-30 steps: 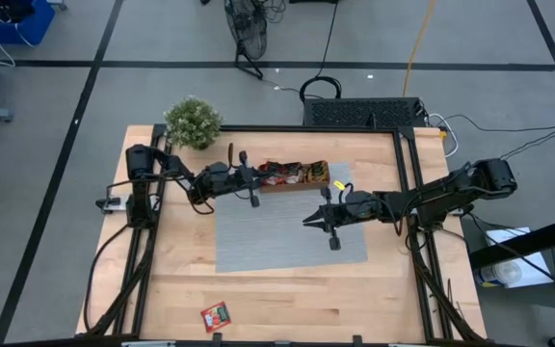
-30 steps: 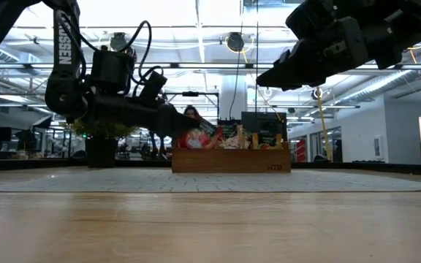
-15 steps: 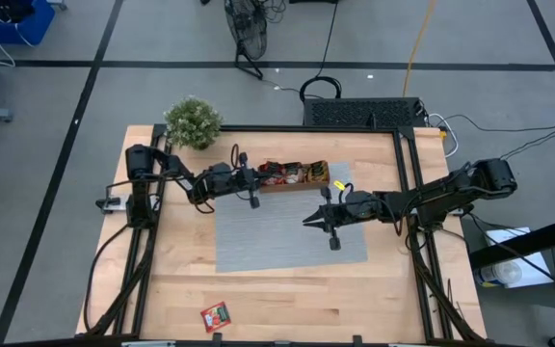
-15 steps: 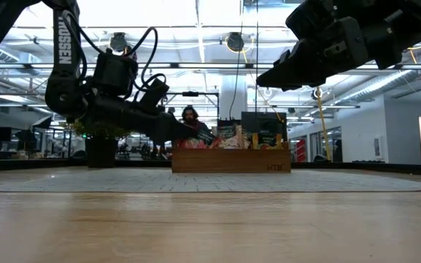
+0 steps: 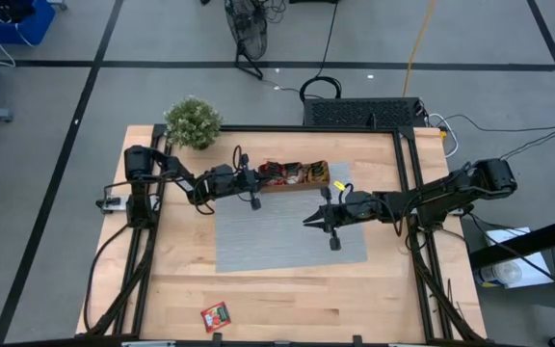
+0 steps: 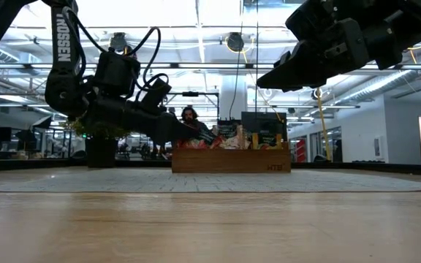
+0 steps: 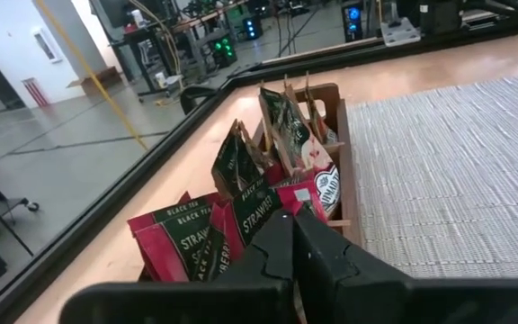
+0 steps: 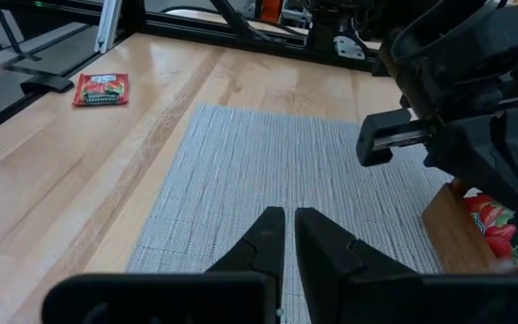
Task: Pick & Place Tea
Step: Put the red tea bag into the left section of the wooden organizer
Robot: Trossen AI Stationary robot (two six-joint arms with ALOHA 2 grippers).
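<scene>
Hovering over the tray (image 5: pixel 292 183), our left gripper (image 7: pixel 292 219) is closed on a red tea packet; our right gripper (image 8: pixel 284 216) is closed, empty, above the mat (image 5: pixel 287 236).

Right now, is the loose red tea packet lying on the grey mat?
No, the packet lies on bare wood near the table's front edge, apart from the mat.

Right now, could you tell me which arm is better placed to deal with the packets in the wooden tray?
Left: the left gripper is at the wooden tray, its shut fingers among the red packets. The right gripper hangs over the grey mat.
</scene>
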